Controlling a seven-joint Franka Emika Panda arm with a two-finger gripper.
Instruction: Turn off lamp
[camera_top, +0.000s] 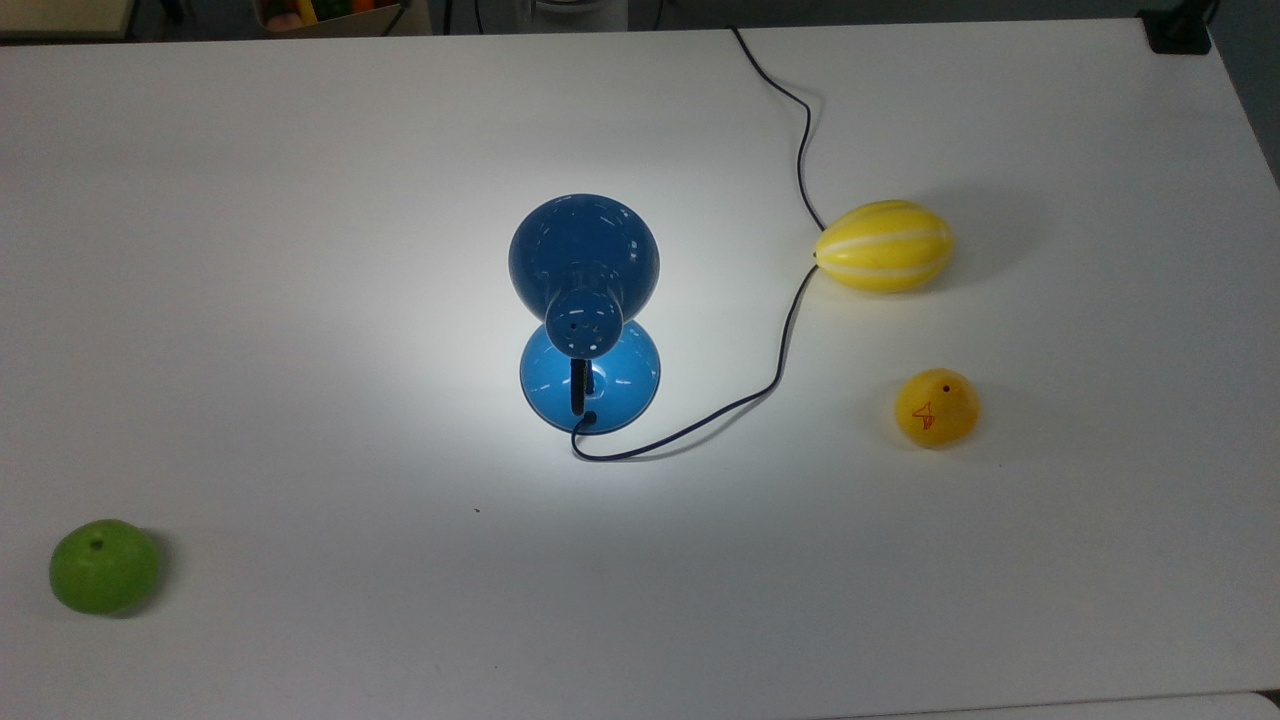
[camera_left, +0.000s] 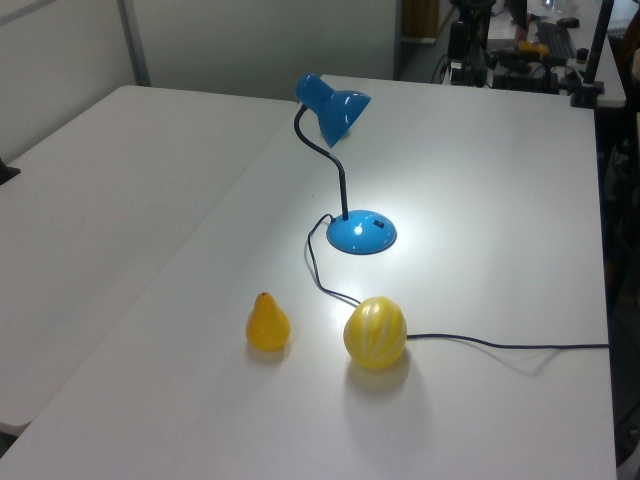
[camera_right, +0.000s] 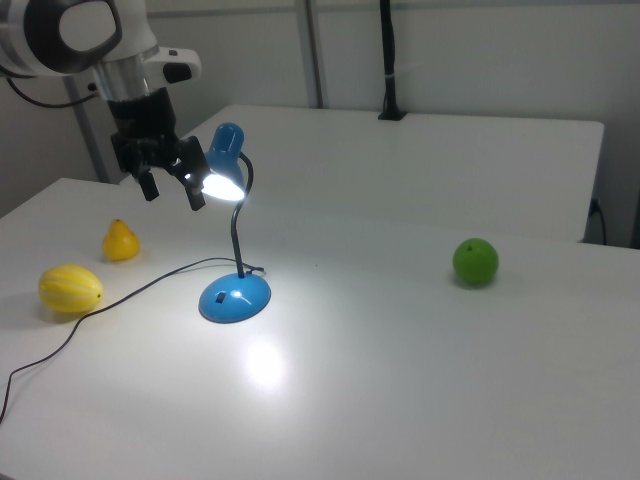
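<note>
— Right view first: where were you?

— I hung in the air above the white table (camera_right: 420, 330), up toward the right view's left. My gripper (camera_right: 171, 187) pointed down with its two fingers (camera_right: 148, 185) spread wide, nothing between them.

— And the lamp?

— The lamp (camera_right: 232, 228) stood near the middle of the table, lit, throwing a bright patch onto the surface beside its round blue base (camera_right: 235, 298). My fingers were level with the shade (camera_right: 224, 162) and just beside it on the right view's left; whether one of them touched the shade I could not tell.

— What did the top view give you?

— The shade (camera_top: 584, 255) seen from above, vent holes on its crown, overlapping the base (camera_top: 590, 378) beneath it. The thin dark cord (camera_top: 790, 320) left the base, looped across the table and ran past the tip of a yellow striped melon (camera_top: 883, 246) toward the far edge.

— Anything else lying about?

— A small yellow pear (camera_top: 937, 407) sat near the melon, apart from it, and a green apple (camera_top: 103, 566) lay well away in the top view's lower left corner.

— And the left view?

— The lamp (camera_left: 340, 160) with its black neck (camera_left: 330, 160) curving up from the base (camera_left: 361, 232), the melon (camera_left: 375, 332) and pear (camera_left: 267, 323) side by side in front of it, the cord (camera_left: 500, 345) trailing off to the left view's right.
</note>
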